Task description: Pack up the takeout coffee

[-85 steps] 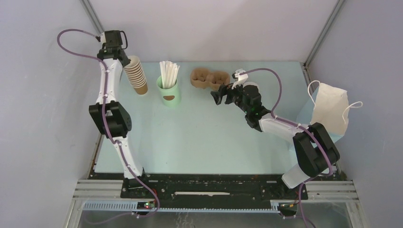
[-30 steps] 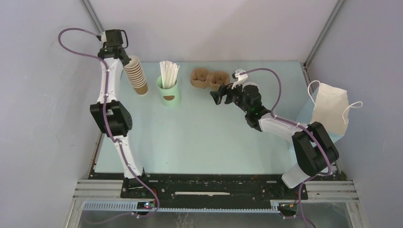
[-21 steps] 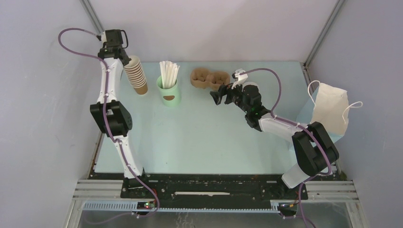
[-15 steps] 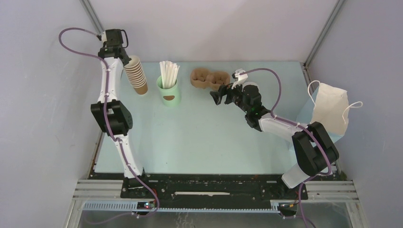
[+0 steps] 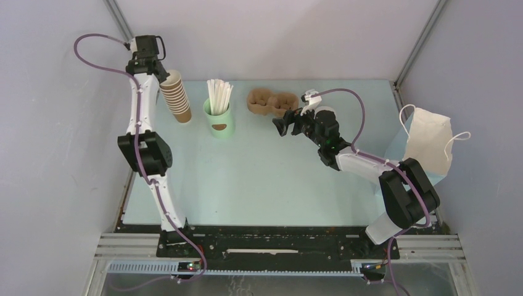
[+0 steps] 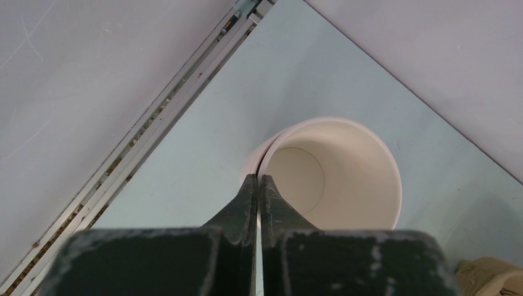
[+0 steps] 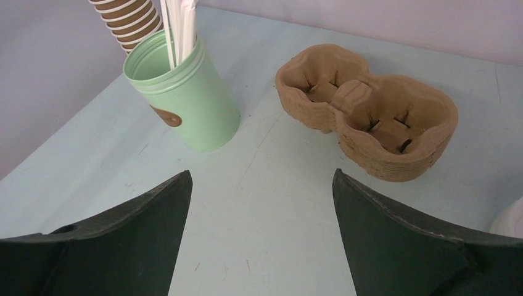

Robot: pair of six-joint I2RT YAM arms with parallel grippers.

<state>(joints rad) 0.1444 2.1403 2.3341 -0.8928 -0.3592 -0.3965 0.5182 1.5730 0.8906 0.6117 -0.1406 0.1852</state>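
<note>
A lidless brown paper cup, the top one of the tall stack, has its rim pinched between my left gripper's shut fingers at the back left. My right gripper is open and empty, well above the table at the front of the pulp carrier's right half. The carrier's two slots are empty. A white rounded edge shows at the right wrist view's lower right; I cannot tell whether it is the takeout coffee's lid. No lidded cup shows in the top view.
A mint-green cup of white straws stands between the stack and the carrier; it also shows in the right wrist view. A white paper bag with handles stands at the right edge. Grey walls close in the back and sides.
My left gripper has moved slightly up and back, its fingers still on the top cup's rim. The right arm has not moved.
</note>
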